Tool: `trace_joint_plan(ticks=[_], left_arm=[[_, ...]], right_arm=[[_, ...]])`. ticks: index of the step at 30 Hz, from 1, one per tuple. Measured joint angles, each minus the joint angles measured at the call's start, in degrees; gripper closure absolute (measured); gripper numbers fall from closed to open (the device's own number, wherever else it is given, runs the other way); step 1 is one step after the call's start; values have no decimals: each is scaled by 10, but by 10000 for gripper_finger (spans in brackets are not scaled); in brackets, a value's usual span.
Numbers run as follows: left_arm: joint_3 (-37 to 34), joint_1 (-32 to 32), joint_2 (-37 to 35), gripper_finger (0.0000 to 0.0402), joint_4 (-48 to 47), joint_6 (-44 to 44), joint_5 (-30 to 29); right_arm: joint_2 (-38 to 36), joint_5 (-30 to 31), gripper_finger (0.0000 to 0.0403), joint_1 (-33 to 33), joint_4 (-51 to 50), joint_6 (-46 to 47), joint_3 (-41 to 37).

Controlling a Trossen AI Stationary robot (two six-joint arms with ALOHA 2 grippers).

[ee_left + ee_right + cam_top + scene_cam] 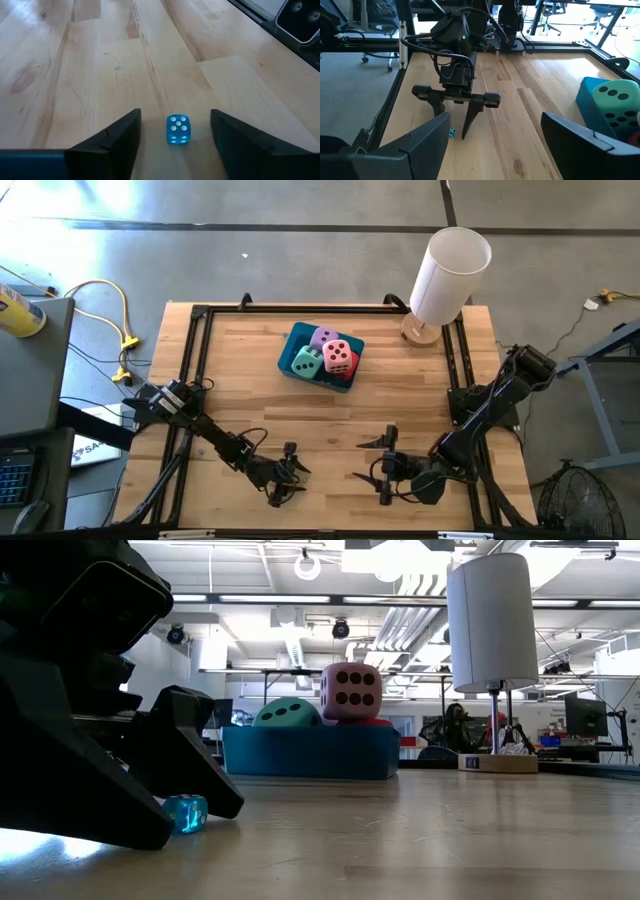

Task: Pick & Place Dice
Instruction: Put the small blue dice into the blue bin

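Observation:
Four soft dice lie in the teal tray (290, 360) at the table's far middle: lilac (325, 337), pink (337, 354), mint green (307, 362) and red (345, 372). In the low view the pink die (350, 690) and the mint die (287, 712) show above the tray wall (310, 752). A small clear blue die (177, 130) rests on the table near the front edge. My left gripper (288, 474) is open and low, with one finger on either side of this small die and a gap to each. My right gripper (378, 470) is open and empty, facing the left one.
A tall white cylinder on a round wooden base (448, 270) stands at the table's far right corner. A black frame (200, 320) runs along the table's edges. Bare wood lies between the tray and the grippers.

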Motion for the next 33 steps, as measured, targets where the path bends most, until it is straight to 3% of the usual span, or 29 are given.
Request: trace_joint_plan(ticks=[11, 18, 33], left_arm=[[0, 0, 0, 277, -1, -2, 13], [-1, -7, 0, 351, -5, -88, -7], [-4, -8, -19, 356, 57, -118, 1]], right_arm=[[0, 0, 98, 0, 0, 0, 0], [0, 0, 98, 0, 0, 0, 0], [0, -22, 98, 1, -1, 5, 0]])
